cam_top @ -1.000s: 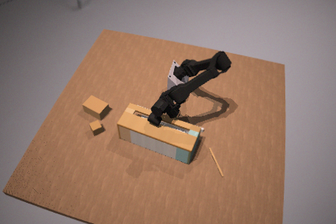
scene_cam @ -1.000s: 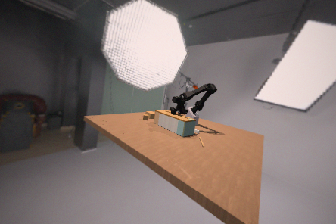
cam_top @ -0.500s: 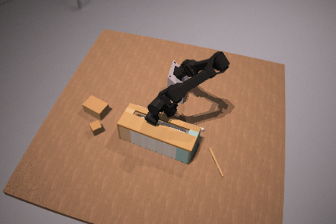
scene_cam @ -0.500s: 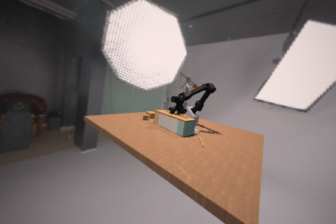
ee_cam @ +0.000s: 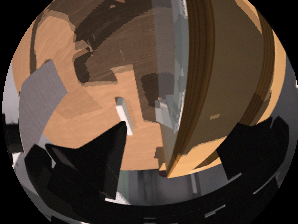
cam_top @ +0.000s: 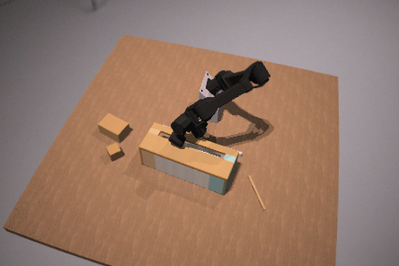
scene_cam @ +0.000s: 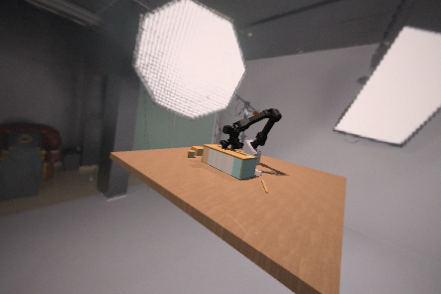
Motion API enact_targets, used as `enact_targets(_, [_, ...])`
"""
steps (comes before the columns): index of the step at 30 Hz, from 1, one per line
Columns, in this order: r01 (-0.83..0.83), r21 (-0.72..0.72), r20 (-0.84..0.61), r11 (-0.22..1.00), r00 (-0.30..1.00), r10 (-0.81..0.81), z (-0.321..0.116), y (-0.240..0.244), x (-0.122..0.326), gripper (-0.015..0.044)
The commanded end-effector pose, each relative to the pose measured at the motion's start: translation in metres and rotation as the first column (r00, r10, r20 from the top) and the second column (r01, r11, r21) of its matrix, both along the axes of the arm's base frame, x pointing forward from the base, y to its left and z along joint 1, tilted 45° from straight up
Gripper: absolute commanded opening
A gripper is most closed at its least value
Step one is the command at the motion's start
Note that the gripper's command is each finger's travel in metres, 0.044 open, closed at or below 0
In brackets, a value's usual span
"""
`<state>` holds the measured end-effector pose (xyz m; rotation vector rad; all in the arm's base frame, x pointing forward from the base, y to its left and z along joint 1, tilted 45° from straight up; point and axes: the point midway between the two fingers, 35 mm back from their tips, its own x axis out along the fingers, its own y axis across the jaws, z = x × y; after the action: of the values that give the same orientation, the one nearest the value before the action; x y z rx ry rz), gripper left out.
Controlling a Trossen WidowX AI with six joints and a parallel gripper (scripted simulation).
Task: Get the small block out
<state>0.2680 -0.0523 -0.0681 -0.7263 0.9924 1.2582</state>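
Fisheye wrist view. Tan wooden box top (ee_cam: 220, 96) fills the right half, 12 to 4 o'clock, curved dark-brown bands along its edge. Grey glassy strip (ee_cam: 174, 63) runs beside it, 12 o'clock down to centre. Orange-brown wooden table (ee_cam: 63, 50) w/ dark blocky shadows at 9–11 o'clock. Pale grey slab (ee_cam: 41, 99) at 9 o'clock. Black gripper finger (ee_cam: 89, 163) at 7 o'clock, 2nd at 4 o'clock; wide apart, nothing betw. them.

Around me: grey walls, grey floor (scene_cam: 99, 250), an octagonal softbox (scene_cam: 190, 57), a rectangular light panel (scene_cam: 397, 88), perhaps a red couch (scene_cam: 30, 146).
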Motion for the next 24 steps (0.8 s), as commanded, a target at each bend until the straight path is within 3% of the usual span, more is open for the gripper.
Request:
enact_targets(1, [-0.004,-0.005,-0.001,1.000,1.000,0.004,-0.005,-0.004,-0.001,0.0400])
enact_targets(24, [-0.004,-0.006,-0.001,1.000,1.000,0.004,-0.021,-0.020,-0.006,0.0400])
